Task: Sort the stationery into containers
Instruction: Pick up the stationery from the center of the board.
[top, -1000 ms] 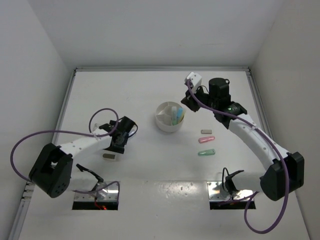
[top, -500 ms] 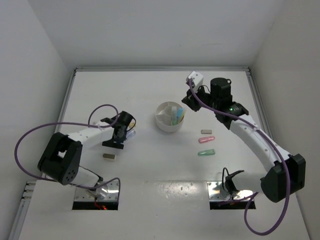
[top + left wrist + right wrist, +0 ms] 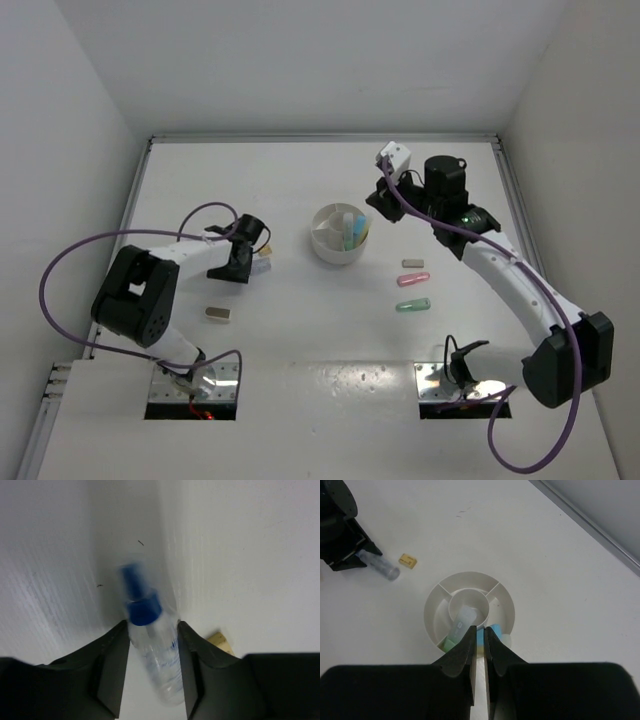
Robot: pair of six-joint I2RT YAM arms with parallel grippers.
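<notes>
**Bowl part-filled, six pieces left on the bench**

Starting at the left, we see a grey eraser [image 3: 216,313] lying alone on the bench [image 3: 300,340], untouched. Just to its right, the left gripper [image 3: 152,630] is closing around the blue-clear pen [image 3: 152,655]. The pen lies low on the bench, near a small tan eraser [image 3: 220,641].

In the middle stands the white bowl [image 3: 322,248]. It holds a few markers: a light blue one, a yellowish one and one with a green end, as far as we can tell. The right gripper [image 3: 479,647] hangs by the bowl's far right side. Only a slit separates its fingers, and we can make out nothing held in them.

Further right, well apart from the bowl, a pale eraser [image 3: 414,264], a pink marker [image 3: 413,280] and a green marker [image 3: 412,305] lie in a column.

We judge the sort under halfway, with a few pieces in and six out. The pen looks to be the piece being picked up.

Only the overhead view shows the grey eraser and the column of three. The left wrist view best shows how the fingers close around the pen, which the wrist hides from above. The right wrist view adds the bowl's inner walls, a round middle cup ringed by wedges, with the markers crowded on the near side.
</notes>
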